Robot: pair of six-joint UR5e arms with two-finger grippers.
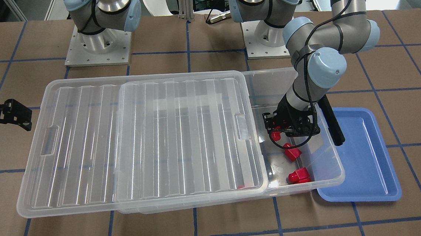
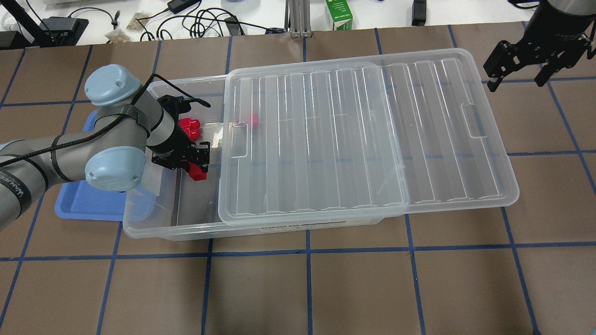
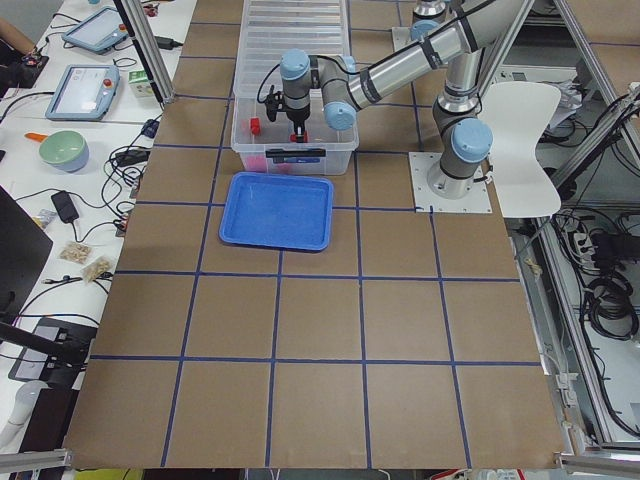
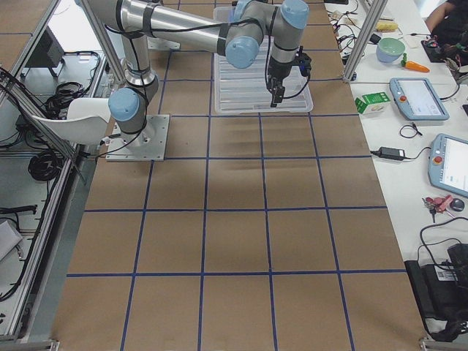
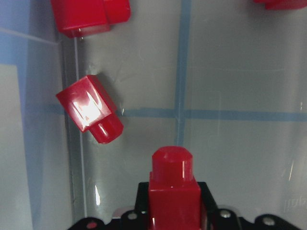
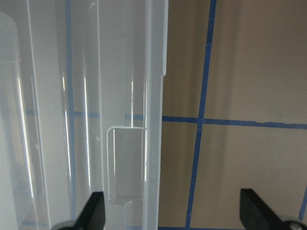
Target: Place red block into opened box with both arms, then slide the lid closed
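Observation:
The clear box (image 2: 153, 230) lies across the table, with its ribbed lid (image 2: 363, 139) slid toward my right, so only the box's left end is uncovered. My left gripper (image 2: 198, 168) hangs inside that uncovered end, shut on a red block (image 5: 173, 191) held upright over the box floor. Two more red blocks (image 1: 292, 151) (image 1: 299, 176) lie loose on the floor below it, and another red block (image 2: 254, 119) shows through the lid. My right gripper (image 2: 518, 74) is open and holds nothing, hovering just past the lid's far short end, with the lid's notch (image 6: 125, 163) below it.
A shallow blue tray (image 1: 365, 159) sits against the box's open end, partly under my left arm. Brown table with blue tape lines surrounds the box. Cables and a green carton (image 2: 338, 14) lie beyond the far table edge.

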